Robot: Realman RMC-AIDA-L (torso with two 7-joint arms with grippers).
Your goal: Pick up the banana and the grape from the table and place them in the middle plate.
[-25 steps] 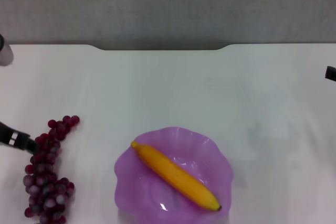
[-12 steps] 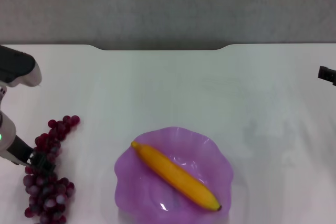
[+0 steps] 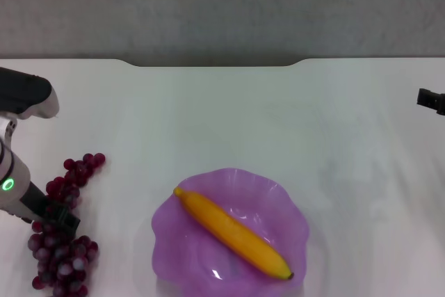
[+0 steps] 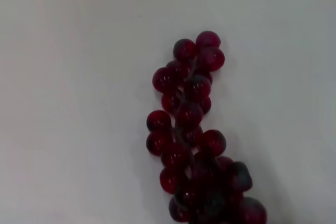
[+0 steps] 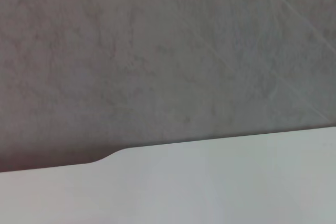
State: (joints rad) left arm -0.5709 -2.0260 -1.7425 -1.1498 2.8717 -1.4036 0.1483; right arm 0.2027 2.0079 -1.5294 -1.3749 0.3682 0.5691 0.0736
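Observation:
The orange-yellow banana [image 3: 233, 234] lies diagonally inside the purple scalloped plate [image 3: 177, 248] at the front middle of the white table [image 3: 229, 116]. The bunch of dark red-purple grapes [image 3: 66, 259] lies on the table at the front left; it also shows in the left wrist view [image 4: 194, 135]. My left gripper [image 3: 59, 219] is low over the middle of the bunch, its dark tip on the grapes. My right gripper [image 3: 431, 100] shows only as a dark tip at the far right edge, well away from the plate.
The table's far edge has a notch [image 3: 215, 65], also seen in the right wrist view [image 5: 110, 157]. Grey floor [image 3: 222, 5] lies beyond it.
My left arm has come in from the left edge and moved down onto the grape bunch. The right gripper tip has drifted slightly inward. The banana and plate have not moved.

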